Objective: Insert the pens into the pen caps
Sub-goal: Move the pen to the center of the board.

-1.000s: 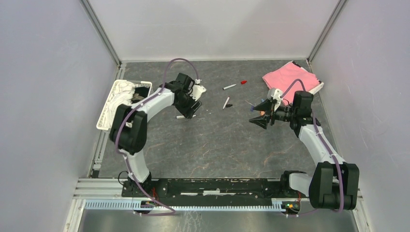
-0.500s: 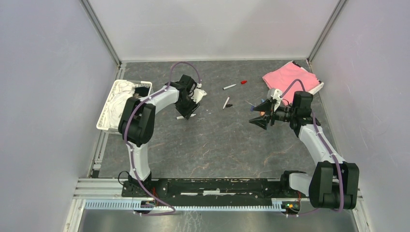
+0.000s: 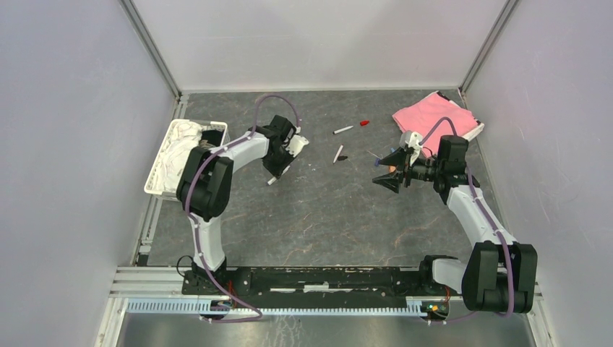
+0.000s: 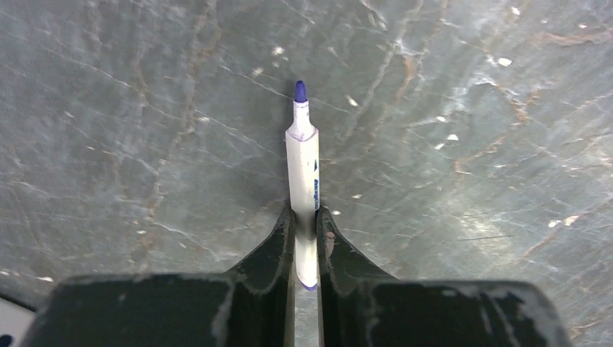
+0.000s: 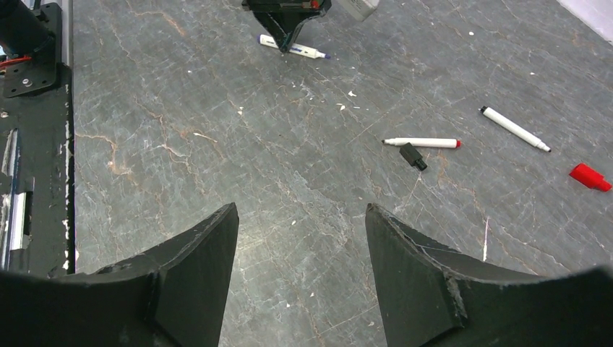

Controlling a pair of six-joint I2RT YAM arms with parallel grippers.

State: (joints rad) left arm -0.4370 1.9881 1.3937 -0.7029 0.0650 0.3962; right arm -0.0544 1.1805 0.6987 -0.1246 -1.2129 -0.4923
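Gripping a thin white-barrelled plastic pen with a blue-purple tip (image 4: 303, 166), the left pincer (image 4: 305, 220) is clenched on the barrel's rear end, tip pointing to 12 o'clock in its wrist view, over the grey marbled worktop (image 4: 470, 181). The right pincer (image 5: 300, 217) hangs released, empty. At its 1 o'clock lies a white pen with a red end (image 5: 423, 143), with a small black plastic cap (image 5: 413, 155) just beside it. At 2 o'clock lie a white pen with a dark tip (image 5: 515, 129) and a red plastic cap (image 5: 590, 177).
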